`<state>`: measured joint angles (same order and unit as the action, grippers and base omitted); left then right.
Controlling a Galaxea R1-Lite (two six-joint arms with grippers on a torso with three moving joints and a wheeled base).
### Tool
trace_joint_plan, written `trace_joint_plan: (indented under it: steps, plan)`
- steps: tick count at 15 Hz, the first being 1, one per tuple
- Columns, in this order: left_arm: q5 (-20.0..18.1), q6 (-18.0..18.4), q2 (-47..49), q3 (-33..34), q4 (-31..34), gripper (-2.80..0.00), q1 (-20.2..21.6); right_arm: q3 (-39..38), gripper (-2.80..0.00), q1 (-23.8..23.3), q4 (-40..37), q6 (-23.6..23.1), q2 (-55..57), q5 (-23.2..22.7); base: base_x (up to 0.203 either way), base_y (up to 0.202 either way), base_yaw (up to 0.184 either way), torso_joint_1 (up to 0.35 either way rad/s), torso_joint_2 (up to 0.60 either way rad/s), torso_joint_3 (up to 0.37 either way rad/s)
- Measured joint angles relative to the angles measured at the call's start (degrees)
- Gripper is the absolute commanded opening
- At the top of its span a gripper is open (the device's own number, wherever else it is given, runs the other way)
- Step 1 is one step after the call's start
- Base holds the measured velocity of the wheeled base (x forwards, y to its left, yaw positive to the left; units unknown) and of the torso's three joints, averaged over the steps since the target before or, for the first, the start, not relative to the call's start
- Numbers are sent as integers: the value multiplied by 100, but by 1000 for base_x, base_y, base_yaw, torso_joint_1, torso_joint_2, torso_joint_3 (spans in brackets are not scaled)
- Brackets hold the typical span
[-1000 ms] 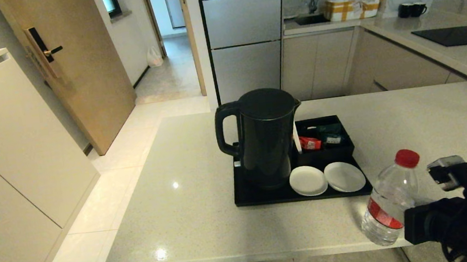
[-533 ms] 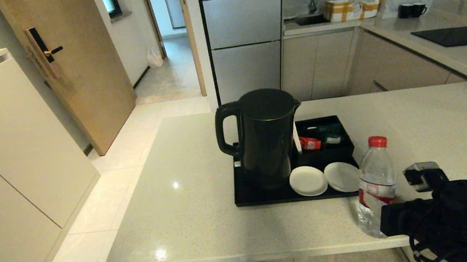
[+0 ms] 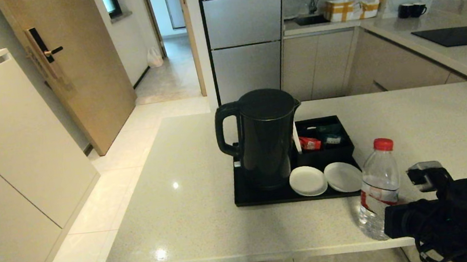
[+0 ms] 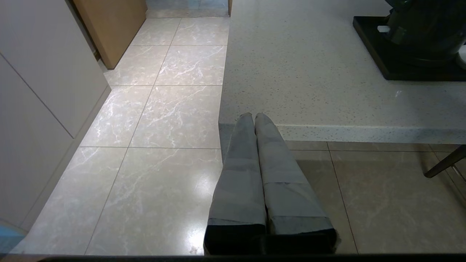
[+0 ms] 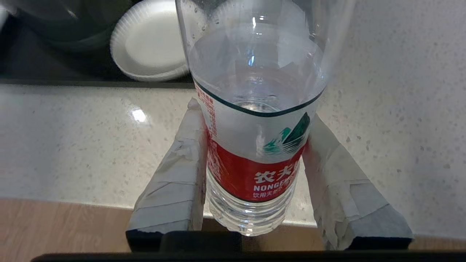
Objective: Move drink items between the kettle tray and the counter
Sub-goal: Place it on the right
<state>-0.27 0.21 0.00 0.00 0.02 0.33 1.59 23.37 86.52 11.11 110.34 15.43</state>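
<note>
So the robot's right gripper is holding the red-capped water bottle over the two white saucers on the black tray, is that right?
Not quite. The right gripper does hold the water bottle, but over the counter near its front edge, beside the black tray, not above the white saucers. The head view shows it.

**Bottle upright by the tray's corner**

A clear water bottle [image 3: 378,193] with red cap and red-and-white label stands upright near the desk [image 3: 189,207] front edge, at 4 o'clock from the flat black kettle tray [image 3: 246,198], just beside its corner.
</note>
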Motion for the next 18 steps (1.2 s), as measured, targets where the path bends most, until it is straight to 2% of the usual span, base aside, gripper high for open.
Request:
trace_joint_plan:
  steps: [3,7,10,13,18]
  plan:
    - [0,0,0,0,2,-280,0,142,-280,-109,33,-120,-240,61,0,0,0,0,0,0]
    - [0,-3,0,0,7,-280,0,363,-280,-648,55,-234,-412,204,0,0,0,0,0,0]
    - [0,0,0,0,7,-280,0,552,-280,-1301,61,-258,-356,207,0,0,0,0,0,0]
    - [0,6,0,0,2,-280,0,1026,-280,-2216,66,-273,-13,278,0,0,0,0,0,0]
    - [0,6,0,0,5,-280,0,1989,-280,-3294,66,-457,776,863,0,0,0,0,0,0]
